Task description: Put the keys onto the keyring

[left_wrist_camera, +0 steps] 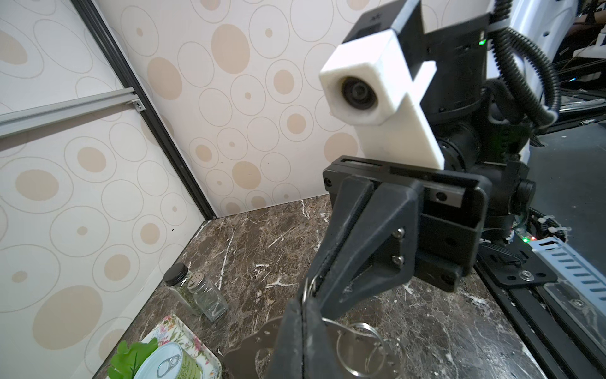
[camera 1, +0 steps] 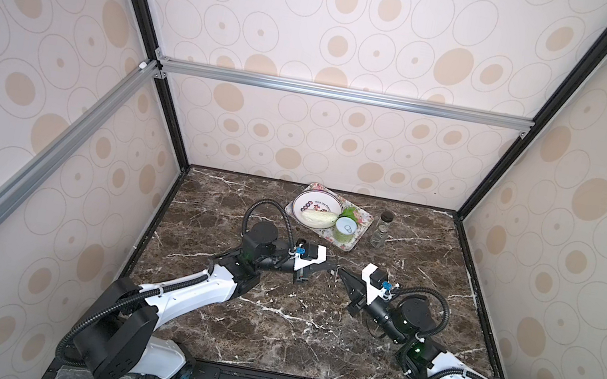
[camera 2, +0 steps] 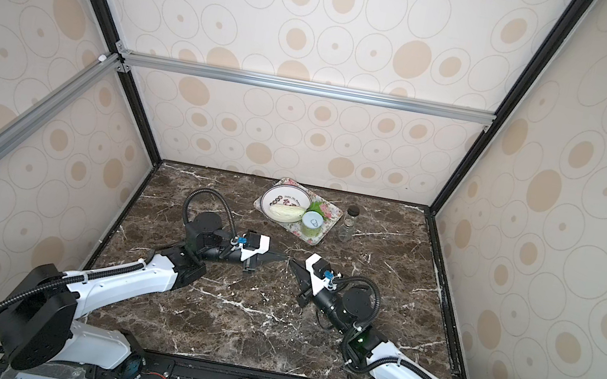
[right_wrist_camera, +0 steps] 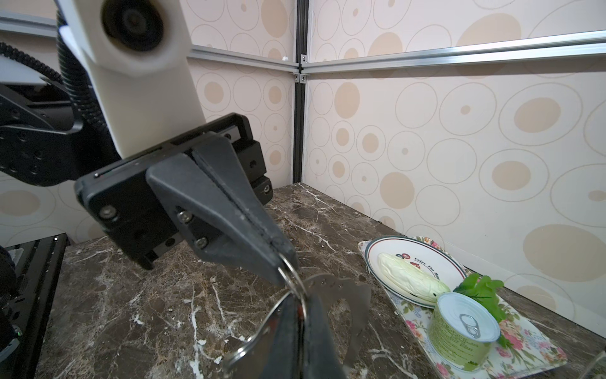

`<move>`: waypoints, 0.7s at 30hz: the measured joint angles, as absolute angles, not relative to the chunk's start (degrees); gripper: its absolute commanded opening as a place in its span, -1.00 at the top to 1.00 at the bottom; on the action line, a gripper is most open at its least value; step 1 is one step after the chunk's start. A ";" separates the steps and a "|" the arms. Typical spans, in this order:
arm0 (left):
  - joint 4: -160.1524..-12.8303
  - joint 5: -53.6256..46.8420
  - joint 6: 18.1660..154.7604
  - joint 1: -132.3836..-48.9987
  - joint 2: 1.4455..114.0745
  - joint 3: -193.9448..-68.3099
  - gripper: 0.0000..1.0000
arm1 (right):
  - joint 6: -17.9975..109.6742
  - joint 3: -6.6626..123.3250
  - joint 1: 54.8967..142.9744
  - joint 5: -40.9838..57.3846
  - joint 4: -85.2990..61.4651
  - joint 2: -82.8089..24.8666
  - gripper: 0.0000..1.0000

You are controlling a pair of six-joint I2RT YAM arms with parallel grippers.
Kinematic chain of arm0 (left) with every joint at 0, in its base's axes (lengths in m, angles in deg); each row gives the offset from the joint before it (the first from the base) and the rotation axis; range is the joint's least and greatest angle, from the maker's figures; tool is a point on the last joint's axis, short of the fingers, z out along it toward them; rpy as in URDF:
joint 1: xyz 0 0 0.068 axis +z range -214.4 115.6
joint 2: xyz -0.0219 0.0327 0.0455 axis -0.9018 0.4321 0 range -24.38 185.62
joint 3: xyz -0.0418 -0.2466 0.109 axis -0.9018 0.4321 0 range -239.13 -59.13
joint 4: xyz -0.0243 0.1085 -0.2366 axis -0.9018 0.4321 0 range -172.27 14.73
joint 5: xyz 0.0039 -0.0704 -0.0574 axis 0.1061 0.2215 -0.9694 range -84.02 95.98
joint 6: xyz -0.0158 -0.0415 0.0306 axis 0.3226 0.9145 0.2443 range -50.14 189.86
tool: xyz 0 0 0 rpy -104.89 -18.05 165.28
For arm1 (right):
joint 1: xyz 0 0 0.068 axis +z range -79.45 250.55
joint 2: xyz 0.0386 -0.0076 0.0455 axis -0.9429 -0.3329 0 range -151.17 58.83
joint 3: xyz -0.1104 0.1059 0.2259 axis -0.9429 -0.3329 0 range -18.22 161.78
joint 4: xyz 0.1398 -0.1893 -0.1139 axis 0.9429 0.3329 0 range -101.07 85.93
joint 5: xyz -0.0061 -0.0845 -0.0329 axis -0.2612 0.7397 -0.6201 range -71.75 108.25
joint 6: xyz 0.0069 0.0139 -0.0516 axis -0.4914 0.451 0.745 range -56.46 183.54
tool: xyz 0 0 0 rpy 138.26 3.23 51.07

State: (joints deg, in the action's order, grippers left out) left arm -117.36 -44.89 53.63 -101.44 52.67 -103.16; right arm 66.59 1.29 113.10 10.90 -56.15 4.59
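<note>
The dark brown marble bench [camera 1: 270, 319] carries a floral rectangular tray [camera 1: 364, 220] at its far middle, and everything else is placed from that tray.

Coming in from the left, the left claw [right_wrist_camera: 282, 259] ends just on the robot's side of the tray's near corner. Its jaws are pressed together and pinch one of the thin silver wire loops [right_wrist_camera: 254, 338] at their very tip.

The large flat grey metal keyring [right_wrist_camera: 357, 295], with small holes along its rim, is held up off the bench between the two claw tips, close beside that same corner. I cannot tell whether either claw also bites its plate. The keys cannot be made out.

The right claw [left_wrist_camera: 313, 282] meets it tip to tip from the right, pressed together on a wire loop too.

On the tray sit a round white plate [camera 1: 306, 201] holding a pale leafy vegetable [camera 1: 317, 218], then a green tin can [camera 1: 345, 232]. Just right of the tray stands a glass spice jar with a black lid [camera 1: 382, 233].
</note>
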 measured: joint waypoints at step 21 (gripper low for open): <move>-115.88 -41.88 52.54 -101.55 48.85 -103.14 0.11 | 66.85 2.86 112.97 21.30 -43.73 6.38 1.00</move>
State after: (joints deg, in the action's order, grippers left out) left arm -115.88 -41.88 52.54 -101.55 48.85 -103.14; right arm 66.85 2.86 112.97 21.30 -43.73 6.38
